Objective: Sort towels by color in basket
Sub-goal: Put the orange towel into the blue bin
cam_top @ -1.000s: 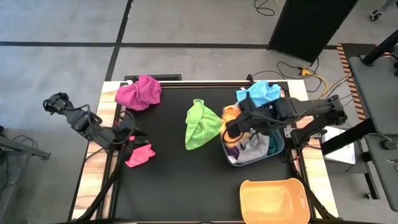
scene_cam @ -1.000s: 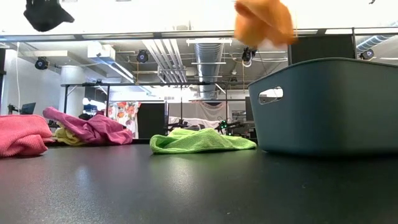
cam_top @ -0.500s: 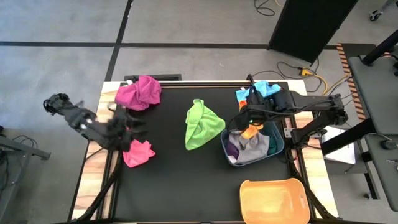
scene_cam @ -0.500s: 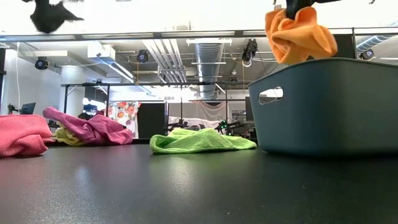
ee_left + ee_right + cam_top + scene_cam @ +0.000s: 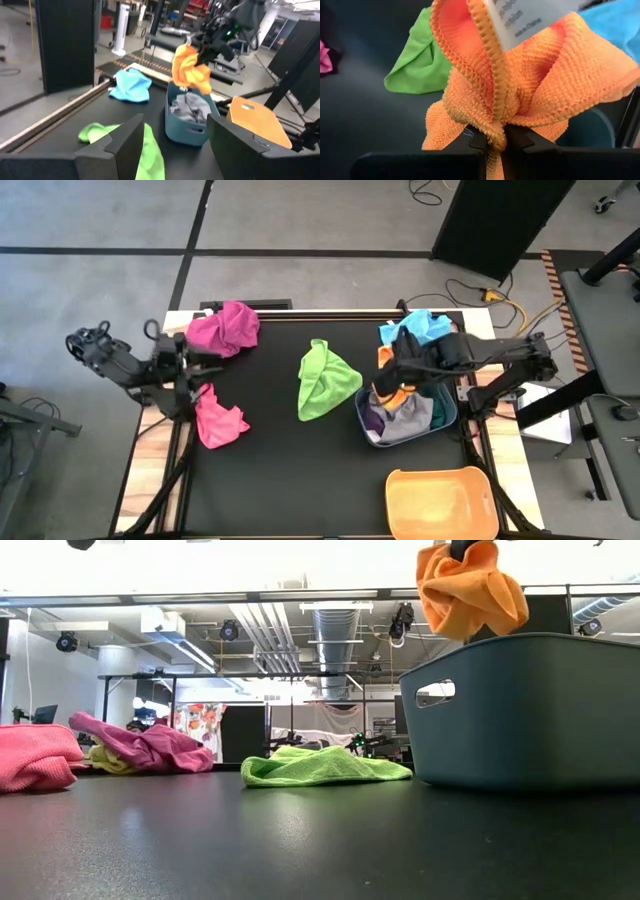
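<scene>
While it hangs bunched, nubby orange towel [image 5: 520,95] pinched in right hand [image 5: 495,140], left hand [image 5: 172,145] wide

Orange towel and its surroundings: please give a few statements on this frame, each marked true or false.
1. The right gripper is shut on the orange towel. True.
2. The orange towel lies flat on the table. False: it hangs above the dark basket.
3. The lime towel is inside the basket. False: it lies on the table beside it.
4. The left gripper is open and empty. True.
5. The light blue towel lies on the table outside the basket. True.
</scene>
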### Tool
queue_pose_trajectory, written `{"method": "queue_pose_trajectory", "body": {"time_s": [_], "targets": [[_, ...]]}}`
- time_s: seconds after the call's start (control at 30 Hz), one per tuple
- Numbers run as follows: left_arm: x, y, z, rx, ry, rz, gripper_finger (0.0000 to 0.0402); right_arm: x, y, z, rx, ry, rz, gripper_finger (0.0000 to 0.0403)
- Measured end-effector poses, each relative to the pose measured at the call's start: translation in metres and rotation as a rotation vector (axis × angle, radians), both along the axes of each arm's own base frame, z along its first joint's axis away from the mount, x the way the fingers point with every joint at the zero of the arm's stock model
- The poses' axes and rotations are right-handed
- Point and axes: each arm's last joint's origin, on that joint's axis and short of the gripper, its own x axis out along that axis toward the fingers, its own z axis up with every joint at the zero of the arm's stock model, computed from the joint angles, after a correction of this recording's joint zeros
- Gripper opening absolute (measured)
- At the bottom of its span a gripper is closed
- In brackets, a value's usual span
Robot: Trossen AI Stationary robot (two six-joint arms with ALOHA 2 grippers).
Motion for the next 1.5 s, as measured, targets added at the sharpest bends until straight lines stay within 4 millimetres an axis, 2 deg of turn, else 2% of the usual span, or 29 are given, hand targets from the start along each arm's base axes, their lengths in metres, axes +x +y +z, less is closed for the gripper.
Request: {"method": "queue_pose_trajectory", "body": {"time_s": [0.33,0.57,0.83,1.03,1.27,1.5], "targets": [[0.02,-0.014,-0.044,-0.108,0.083,-0.011,0.0201,-0.002,0.032,-0.034,0.038,0.049,-0.099,0.0018],[0.028,-0.02,-0.05,-0.151,0.052,-0.041,0.0201,-0.005,0.04,-0.052,0.066,0.093,-0.138,0.0018],[0.023,-0.017,-0.047,-0.107,0.06,-0.053,0.0201,-0.005,0.04,-0.05,0.062,0.095,-0.119,0.0018],[0.02,-0.011,-0.05,-0.197,0.055,0.014,0.0198,-0.003,0.04,-0.032,0.004,0.015,-0.08,0.0018],[0.023,0.004,-0.07,-0.212,0.235,0.232,0.0178,0.0,0.037,-0.006,-0.104,-0.1,-0.03,0.0018],[0.038,0.012,-0.095,-0.27,0.393,0.315,0.0168,0.0,0.039,-0.015,-0.109,-0.082,-0.055,0.0018]]}}
